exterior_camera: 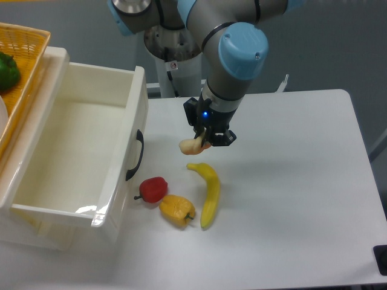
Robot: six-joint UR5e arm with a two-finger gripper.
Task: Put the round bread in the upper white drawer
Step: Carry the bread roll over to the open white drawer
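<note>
The round bread [192,145] is a small pale beige bun with an orange edge, held tilted in the air above the table. My gripper [202,142] is shut on it, the bun sticking out to the left of the fingers. The upper white drawer [72,154] stands pulled open at the left, its inside bare, with a black curved handle [135,155] on its front panel. The gripper with the bun is to the right of the drawer front, about a hand's width away.
A banana [208,191], a yellow pepper [176,209] and a red pepper [153,189] lie on the white table [290,181] just below the gripper. A woven yellow basket [18,72] holding a green item stands behind the drawer at far left.
</note>
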